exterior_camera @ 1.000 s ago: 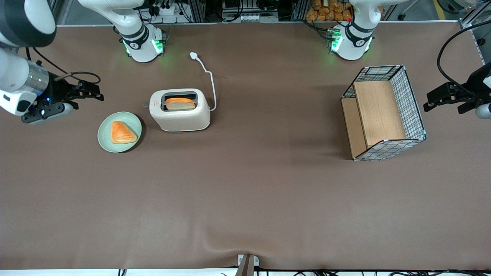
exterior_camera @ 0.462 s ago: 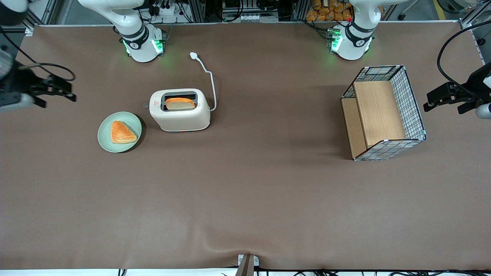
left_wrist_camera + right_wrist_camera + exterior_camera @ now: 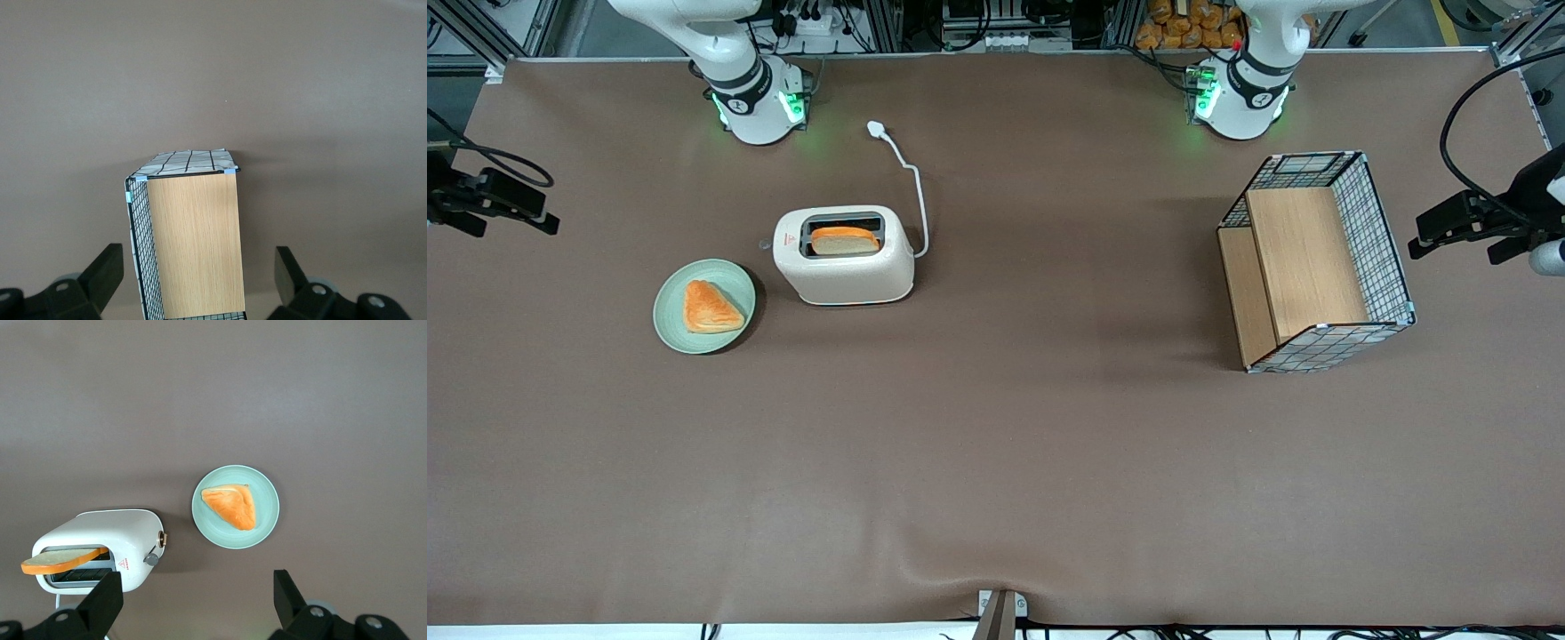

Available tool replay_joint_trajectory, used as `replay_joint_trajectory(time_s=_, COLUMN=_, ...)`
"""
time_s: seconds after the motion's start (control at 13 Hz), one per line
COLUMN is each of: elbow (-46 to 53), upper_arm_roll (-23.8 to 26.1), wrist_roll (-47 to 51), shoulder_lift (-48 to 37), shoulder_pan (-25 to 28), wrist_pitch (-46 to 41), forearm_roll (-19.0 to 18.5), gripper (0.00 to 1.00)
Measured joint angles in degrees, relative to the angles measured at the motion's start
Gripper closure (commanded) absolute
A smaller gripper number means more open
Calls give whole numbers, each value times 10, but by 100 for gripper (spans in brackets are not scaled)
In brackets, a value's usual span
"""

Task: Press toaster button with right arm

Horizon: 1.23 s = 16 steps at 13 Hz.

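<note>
The cream-white toaster (image 3: 843, 267) (image 3: 100, 537) stands on the brown table with a slice of bread (image 3: 843, 239) (image 3: 63, 560) sticking out of one slot. Its small grey toaster button (image 3: 764, 244) (image 3: 152, 559) juts from the short side that faces the green plate. My right arm's gripper (image 3: 534, 210) (image 3: 197, 600) hangs open at the working arm's end of the table, well apart from the toaster, with nothing between its fingers. Most of the right arm is out of the front view.
A green plate (image 3: 671, 331) (image 3: 267, 520) with a triangular pastry (image 3: 710, 308) (image 3: 231, 506) lies beside the toaster's button side. The white cord and plug (image 3: 876, 129) trail from the toaster toward the arm bases. A wire-mesh wooden basket (image 3: 1316, 258) (image 3: 190, 240) sits toward the parked arm's end.
My right arm has drawn back from the plate and toaster toward its own end of the table, so only the gripper and the arm's base still show in the front view. Nothing else moved.
</note>
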Motion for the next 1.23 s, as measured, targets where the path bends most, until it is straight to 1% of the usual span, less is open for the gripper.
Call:
replay_joint_trajectory(time_s=0.15, elbow=6, upper_arm_roll=1, wrist_roll=3, shoulder_lift=-2, shoulder_pan=-4, wrist_pitch=-30, forearm_roll=-10, gripper=0)
replay_joint_trajectory(time_s=0.46, elbow=8, upper_arm_roll=7, wrist_roll=45, shoulder_lift=-7, shoulder_pan=-4, wrist_pitch=-44, forearm_roll=-21, gripper=0)
replay_joint_trajectory(time_s=0.92, elbow=11, upper_arm_roll=8, wrist_roll=52, shoulder_lift=-7, shoulder_pan=-5, wrist_pitch=-72, forearm_roll=-23, gripper=0)
replay_joint_trajectory(time_s=1.23, elbow=14, upper_arm_roll=9, wrist_roll=52, shoulder_lift=-7, shoulder_pan=-5, wrist_pitch=-75, forearm_roll=-23, gripper=0)
